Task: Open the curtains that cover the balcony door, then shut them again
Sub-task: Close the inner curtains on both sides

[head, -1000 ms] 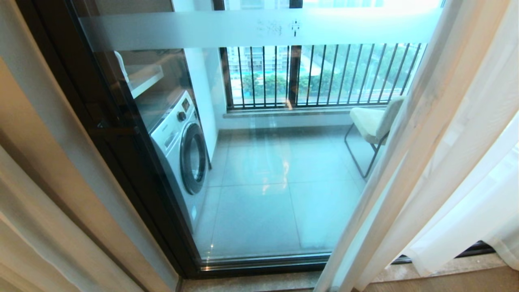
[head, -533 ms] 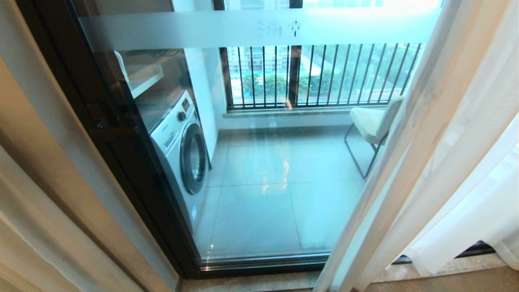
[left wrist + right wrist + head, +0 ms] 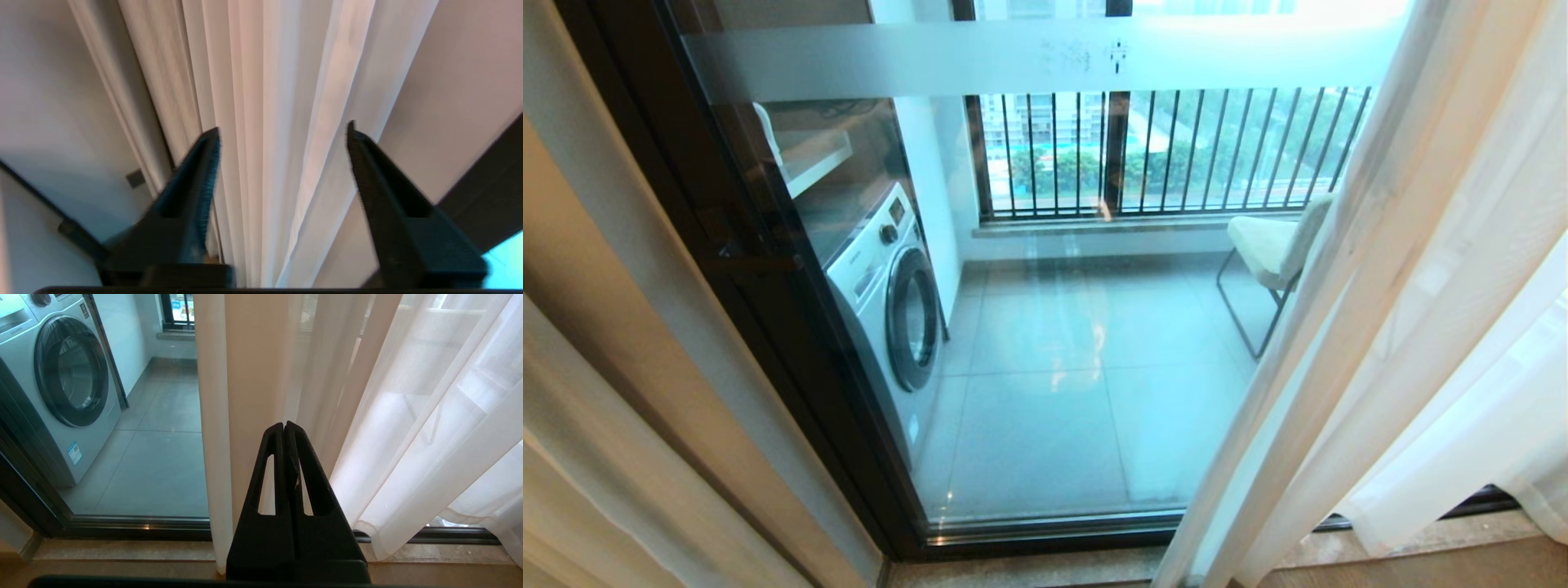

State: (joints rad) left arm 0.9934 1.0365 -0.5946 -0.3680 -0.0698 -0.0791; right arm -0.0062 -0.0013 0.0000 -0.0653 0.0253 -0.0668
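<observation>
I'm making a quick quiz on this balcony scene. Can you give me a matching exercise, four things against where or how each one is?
Things:
1. washing machine
2. chair
3. left gripper
4. right gripper

Place or state:
A. fingers pressed together, facing the sheer curtains
B. behind the glass of the balcony door, on the balcony's left side
C. fingers apart, pointed at gathered curtain folds
D. on the balcony's right side, partly hidden by the curtain edge

Pairs: 1-B, 2-D, 3-C, 4-A
</observation>
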